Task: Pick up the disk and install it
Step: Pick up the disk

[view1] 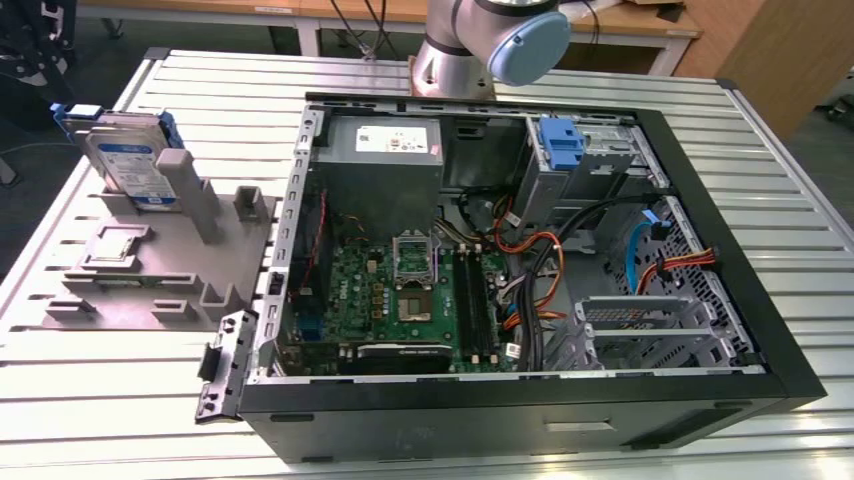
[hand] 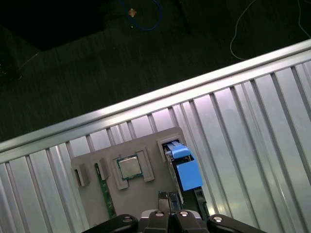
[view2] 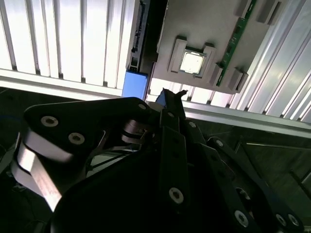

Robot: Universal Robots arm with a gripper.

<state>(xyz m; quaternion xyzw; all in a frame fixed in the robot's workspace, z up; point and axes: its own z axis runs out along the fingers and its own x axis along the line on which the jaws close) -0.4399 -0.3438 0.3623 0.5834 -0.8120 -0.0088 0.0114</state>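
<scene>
the open computer case (view1: 747, 330) sits on the table (view1: 761, 120), toward the exterior view's right. beside it, by the table's edge at the exterior view's left, lies the parts holder (view1: 160, 275). the disk (view1: 127, 160) stands upright in its far end; a processor chip (view1: 118, 245) lies in a nearer recess.

disk (view1: 127, 160) top clear, grey post (view1: 188, 193) adj.

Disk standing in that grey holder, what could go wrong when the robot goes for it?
The disk stands on edge in the grey holder, so a crooked grab might tip or jam it. Loose cables inside the computer case could snag it on the way in.
</scene>
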